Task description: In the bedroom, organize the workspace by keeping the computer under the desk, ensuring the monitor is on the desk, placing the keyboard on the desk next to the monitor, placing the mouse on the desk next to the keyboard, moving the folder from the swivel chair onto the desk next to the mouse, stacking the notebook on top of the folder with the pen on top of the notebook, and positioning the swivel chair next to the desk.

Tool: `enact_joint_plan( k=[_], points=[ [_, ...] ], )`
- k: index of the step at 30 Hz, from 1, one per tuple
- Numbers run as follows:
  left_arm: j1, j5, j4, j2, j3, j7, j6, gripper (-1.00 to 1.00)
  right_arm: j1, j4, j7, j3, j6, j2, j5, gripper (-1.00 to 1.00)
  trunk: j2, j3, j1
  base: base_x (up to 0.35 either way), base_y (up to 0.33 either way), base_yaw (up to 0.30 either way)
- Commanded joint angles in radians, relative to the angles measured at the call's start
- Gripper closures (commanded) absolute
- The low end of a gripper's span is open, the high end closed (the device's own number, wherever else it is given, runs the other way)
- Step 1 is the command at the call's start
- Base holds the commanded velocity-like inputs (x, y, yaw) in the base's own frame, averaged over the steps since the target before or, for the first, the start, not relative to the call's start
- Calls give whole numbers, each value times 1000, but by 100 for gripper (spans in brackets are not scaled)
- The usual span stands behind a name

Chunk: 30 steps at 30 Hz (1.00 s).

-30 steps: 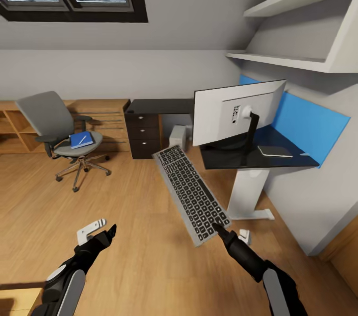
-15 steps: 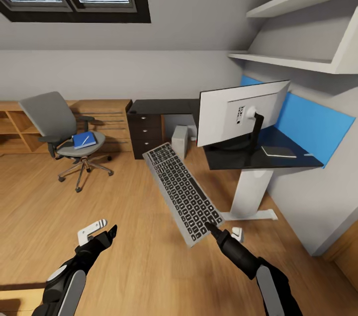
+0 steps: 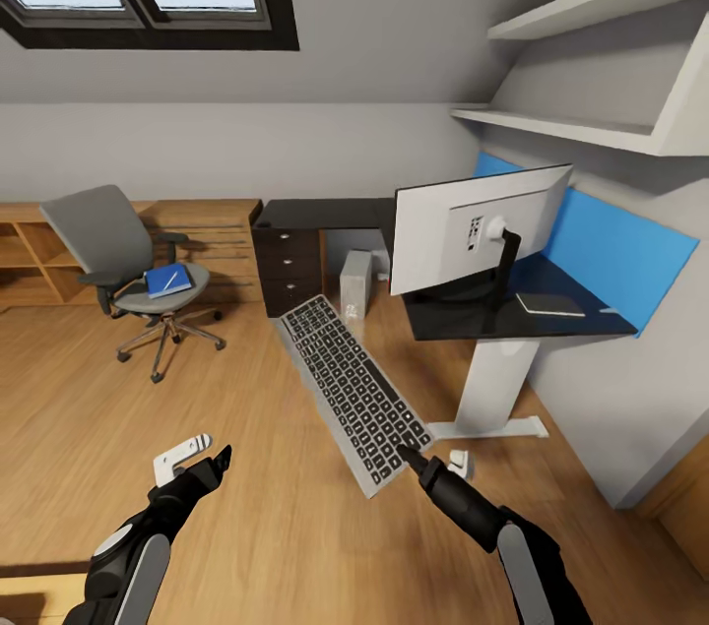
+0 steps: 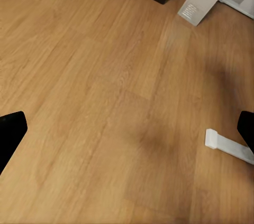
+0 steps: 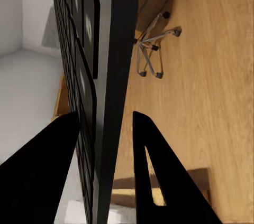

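We see the keyboard (image 5: 92, 76) cut off by the right wrist picture's edges, its far end out of frame. In the head view, the monitor (image 3: 480, 226) hides part of the desk (image 3: 512, 310) behind it. The white stroke on the folder (image 3: 167, 281) is too small to identify.

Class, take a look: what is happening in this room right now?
The robot's right gripper holds the keyboard by one end, in the air beside the desk. The monitor stands on the desk, the computer underneath. The left gripper is open and empty. The folder lies on the chair.
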Motion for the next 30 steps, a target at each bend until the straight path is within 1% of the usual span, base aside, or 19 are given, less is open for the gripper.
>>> enact_joint_plan(
  k=[1,2,3,6,9,10,12,14,15,17,21,25,30],
  points=[
    [-1,11,-1,-1,1,6,5,-100,-2,-1,-36,2,1,7,-13,100,7,2,-4,0,0,0],
    [0,11,-2,-1,1,6,5,-100,-3,-1,-76,9,-14,18,-13,100,14,5,-8,0,0,0],
    [-1,11,-2,-1,1,6,5,-100,-6,-1,-119,19,-34,21,-14,100,21,8,-12,0,0,0],
    [-1,12,-3,-1,1,6,6,-100,-27,-1,-245,59,-98,21,-17,100,42,18,-23,0,0,0],
    [-1,11,-6,1,3,6,6,-100,-86,2,-359,141,-155,21,-20,100,63,27,-35,0,0,0],
    [-1,11,-7,1,3,7,6,-100,-96,2,-376,153,-164,21,-21,100,70,30,-38,0,0,0],
    [-1,10,-8,1,3,10,6,-100,-145,22,-470,195,-194,21,-23,100,84,37,-46,0,0,0],
    [-1,11,-11,0,3,11,7,-100,-148,70,-472,195,-200,21,-24,100,98,43,-54,0,0,0],
    [-1,11,-13,0,3,12,8,-100,-149,77,-471,194,-202,21,-24,100,105,46,-58,0,0,0],
    [-1,12,-22,-1,6,22,11,-100,-150,99,-466,192,-217,21,-24,100,105,46,-58,0,0,0],
    [0,13,-35,-1,7,28,14,-100,-150,106,-457,194,-226,21,-25,100,105,46,-58,0,0,0],
    [-1,12,-37,1,8,28,15,-100,-149,107,-432,193,-227,21,-22,100,105,46,-58,22,19,0],
    [0,13,-37,1,8,28,16,-100,-149,105,-422,191,-226,21,-27,100,105,46,-58,185,164,0]
  ],
)
